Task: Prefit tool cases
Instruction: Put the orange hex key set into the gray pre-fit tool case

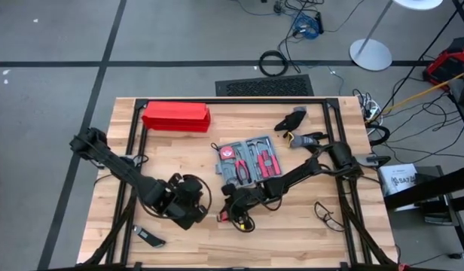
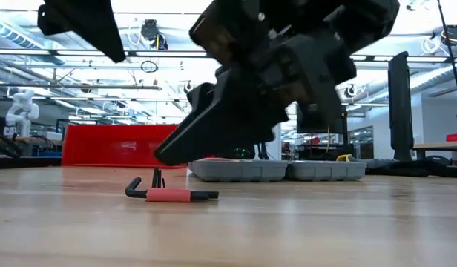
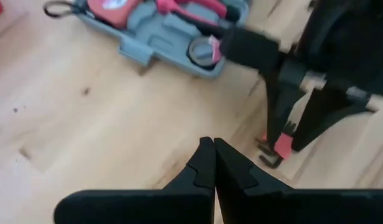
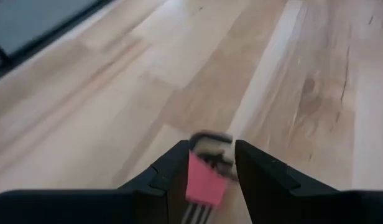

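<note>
The tool case (image 1: 247, 162) lies open on the table's middle, with red-handled tools in its grey recesses. Nearer the front edge, a set of hex keys in a red holder (image 2: 169, 195) lies flat on the wood. My right gripper (image 4: 211, 146) slants down over it from the table's right, open. In the right wrist view the holder (image 4: 207, 177) shows between the fingers. In the low view the fingertips (image 2: 158, 157) hang a little above it. My left gripper (image 3: 213, 146) is shut and raised over bare wood, left of the hex keys (image 1: 236, 218).
A long red box (image 1: 175, 117) lies at the far left of the table. A small dark tool (image 1: 149, 239) rests near the front left edge. Dark objects (image 1: 296, 124) lie beyond the case at the far right. A pair of glasses sits at the near right.
</note>
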Controlling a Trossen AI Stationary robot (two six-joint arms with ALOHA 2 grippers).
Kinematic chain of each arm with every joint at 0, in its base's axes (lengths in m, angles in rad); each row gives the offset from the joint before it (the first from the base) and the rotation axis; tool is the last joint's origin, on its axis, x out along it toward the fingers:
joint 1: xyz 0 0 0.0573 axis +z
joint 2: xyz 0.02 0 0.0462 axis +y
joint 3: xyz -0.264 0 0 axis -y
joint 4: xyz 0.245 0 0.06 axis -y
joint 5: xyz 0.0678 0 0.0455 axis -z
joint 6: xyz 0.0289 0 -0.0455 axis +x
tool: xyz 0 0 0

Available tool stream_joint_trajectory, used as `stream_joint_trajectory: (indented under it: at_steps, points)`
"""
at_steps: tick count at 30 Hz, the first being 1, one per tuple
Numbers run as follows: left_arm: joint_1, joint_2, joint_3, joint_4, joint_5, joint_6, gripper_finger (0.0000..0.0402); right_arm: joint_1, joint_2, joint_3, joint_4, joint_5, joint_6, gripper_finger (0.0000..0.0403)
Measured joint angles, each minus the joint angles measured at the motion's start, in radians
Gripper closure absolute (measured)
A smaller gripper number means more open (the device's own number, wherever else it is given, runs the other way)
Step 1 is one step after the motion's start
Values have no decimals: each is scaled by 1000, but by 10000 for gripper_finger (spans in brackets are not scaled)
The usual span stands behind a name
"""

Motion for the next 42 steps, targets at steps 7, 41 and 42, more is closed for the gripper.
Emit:
stream_joint_trajectory:
  at_steps: [7, 41, 42]
  points:
    - [-14, -39, 0, 6, -85, 1, 398, -19, 45, 1, 55, 1, 16, 276]
    - [-14, -39, -1, 4, -174, 31, 398, -72, -92, 1, -95, 15, 117, 403]
    - [-14, -39, -1, 0, -189, 42, 398, -84, -112, 1, -136, 32, 125, 403]
